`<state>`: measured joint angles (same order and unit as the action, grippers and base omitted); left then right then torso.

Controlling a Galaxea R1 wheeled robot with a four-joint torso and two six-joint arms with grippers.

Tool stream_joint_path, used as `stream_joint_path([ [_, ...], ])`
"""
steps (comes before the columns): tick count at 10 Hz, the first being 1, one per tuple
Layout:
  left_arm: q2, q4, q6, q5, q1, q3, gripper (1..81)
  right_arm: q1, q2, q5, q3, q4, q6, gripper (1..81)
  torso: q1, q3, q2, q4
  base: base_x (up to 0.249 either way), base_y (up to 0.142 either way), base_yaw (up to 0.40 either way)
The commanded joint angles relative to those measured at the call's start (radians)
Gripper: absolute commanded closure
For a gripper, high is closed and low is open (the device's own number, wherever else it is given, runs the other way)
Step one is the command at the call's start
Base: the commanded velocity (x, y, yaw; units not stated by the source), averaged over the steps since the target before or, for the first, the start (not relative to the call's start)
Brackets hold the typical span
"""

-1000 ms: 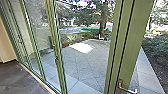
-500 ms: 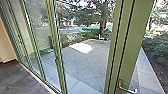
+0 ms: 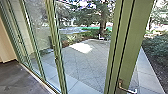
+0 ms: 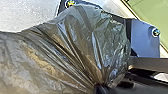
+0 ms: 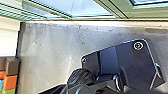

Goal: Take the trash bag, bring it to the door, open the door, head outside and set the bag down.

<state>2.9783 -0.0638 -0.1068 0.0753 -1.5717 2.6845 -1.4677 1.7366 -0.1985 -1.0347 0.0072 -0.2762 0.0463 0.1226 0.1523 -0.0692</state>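
Observation:
In the left wrist view, the dark, shiny trash bag [image 4: 72, 42] is gathered into tight folds at its neck, where my left gripper [image 4: 100, 87] is shut on it. The right wrist view has a crumpled black bundle [image 5: 80, 75] beside the robot's dark plate; I cannot tell whether it is part of the bag. How my right gripper stands cannot be made out. A green-framed glass door [image 3: 122, 47] rises close ahead in the head view, its metal handle [image 3: 127, 90] low on the right-hand frame.
Beyond the glass lies a paved yard [image 3: 82, 65] with a sunlit patch, a tree trunk [image 3: 102, 20] and bushes [image 3: 157, 50]. Grey indoor floor [image 3: 17, 77] spreads at left. Coloured blocks [image 5: 10, 82] stand by the wall in the right wrist view.

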Motion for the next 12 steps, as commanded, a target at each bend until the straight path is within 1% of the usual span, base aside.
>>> stream_joint_path([
  [1, 0.008, 0.012, 0.002, -0.066, 0.058, 0.0, 81.1, 0.129, -0.162, 0.047, 0.14, 0.039, -0.001, 1.0, 0.0, 0.0, 0.0, 0.0, 0.0, 0.0, 0.0],
  [2, 0.024, 0.013, 0.004, -0.066, 0.06, 0.0, 81.1, 0.163, -0.191, 0.05, 0.168, 0.061, -0.001, 1.0, 0.0, 0.0, 0.0, 0.0, 0.0, 0.0, 0.0],
  [3, 0.041, 0.036, 0.021, -0.068, 0.06, 0.0, 81.1, 0.21, -0.213, 0.06, 0.183, 0.086, -0.001, 1.0, 0.0, 0.0, 0.0, 0.0, 0.0, 0.0, 0.0],
  [5, 0.067, 0.117, 0.027, -0.097, 0.06, -0.001, 81.1, 0.316, -0.25, 0.139, 0.21, 0.155, -0.003, 1.0, 0.0, 0.0, 0.0, 0.0, 0.0, 0.0, 0.0],
  [6, 0.075, 0.148, 0.027, -0.098, 0.06, -0.001, 81.1, 0.37, -0.265, 0.174, 0.223, 0.169, -0.005, 1.0, 0.0, 0.0, 0.0, 0.0, 0.0, 0.0, 0.0],
  [7, 0.078, 0.159, 0.027, -0.098, 0.061, -0.001, 81.1, 0.417, -0.286, 0.2, 0.245, 0.195, -0.005, 1.0, 0.0, 0.0, 0.0, 0.0, 0.0, 0.0, 0.0],
  [9, 0.079, 0.156, 0.024, -0.098, 0.06, 0.003, 81.1, 0.523, -0.328, 0.247, 0.269, 0.239, -0.005, 1.0, 0.0, 0.0, 0.0, 0.0, 0.0, 0.0, 0.0],
  [10, 0.079, 0.15, 0.024, -0.097, 0.061, 0.003, 81.1, 0.594, -0.346, 0.309, 0.266, 0.287, -0.005, 1.0, 0.0, 0.0, 0.0, 0.0, 0.0, 0.0, 0.0],
  [11, 0.084, 0.147, 0.024, -0.097, 0.061, 0.003, 81.1, 0.661, -0.361, 0.347, 0.265, 0.321, -0.006, 1.0, 0.0, 0.0, 0.0, 0.0, 0.0, 0.0, 0.0],
  [12, 0.084, 0.145, 0.024, -0.097, 0.06, 0.003, 81.1, 0.729, -0.377, 0.396, 0.262, 0.348, -0.023, 1.0, 0.0, 0.0, 0.0, 0.0, 0.0, 0.0, 0.0],
])
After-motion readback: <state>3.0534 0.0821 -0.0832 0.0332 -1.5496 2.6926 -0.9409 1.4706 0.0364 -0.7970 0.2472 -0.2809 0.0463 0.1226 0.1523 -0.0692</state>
